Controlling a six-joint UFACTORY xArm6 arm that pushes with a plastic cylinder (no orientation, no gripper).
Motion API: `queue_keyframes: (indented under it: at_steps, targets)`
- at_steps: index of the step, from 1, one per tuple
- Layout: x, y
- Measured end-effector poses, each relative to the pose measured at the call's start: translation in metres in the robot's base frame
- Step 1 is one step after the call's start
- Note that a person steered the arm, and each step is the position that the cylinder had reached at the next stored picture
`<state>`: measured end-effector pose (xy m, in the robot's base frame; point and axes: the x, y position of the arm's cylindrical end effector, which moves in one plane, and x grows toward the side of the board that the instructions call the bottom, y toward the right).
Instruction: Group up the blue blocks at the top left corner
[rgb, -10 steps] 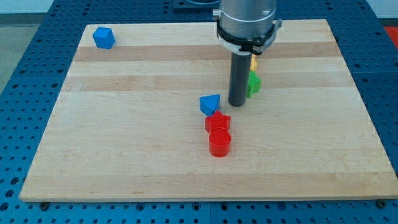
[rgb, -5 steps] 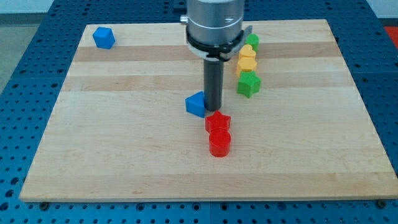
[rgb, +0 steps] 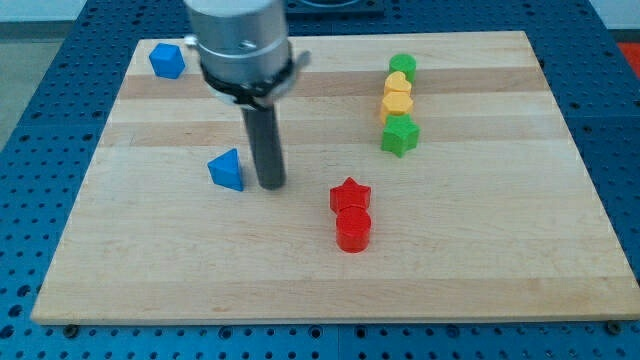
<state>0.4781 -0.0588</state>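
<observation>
A blue triangular block (rgb: 227, 170) lies on the wooden board (rgb: 150, 260), left of the middle. My tip (rgb: 270, 186) stands just to its right, close to it or touching it. A second blue block (rgb: 167, 60), chunky and angular, sits near the board's top left corner, well apart from the triangular one.
A red star block (rgb: 350, 194) and a red cylinder (rgb: 353, 230) sit together right of the middle. At the upper right, a column runs down: a green block (rgb: 403, 66), two yellow blocks (rgb: 397, 95), a green star block (rgb: 400, 134).
My tip has swept to the view's left and pushed the blue triangular block leftward, away from the red star. The other blocks have not moved.
</observation>
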Motion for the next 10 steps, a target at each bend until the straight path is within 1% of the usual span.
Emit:
queue_keyframes:
  at_steps: [1, 2, 3, 4, 5, 6, 7, 8, 9, 10]
  targets:
    - [0.035, 0.000]
    - [0.040, -0.017]
    - [0.010, -0.031]
    - [-0.056, -0.035]
    - [-0.104, -0.049]
    - [-0.117, -0.051]
    - [-0.053, -0.011]
    - [0.035, -0.004]
    - [0.051, -0.026]
    - [0.029, -0.056]
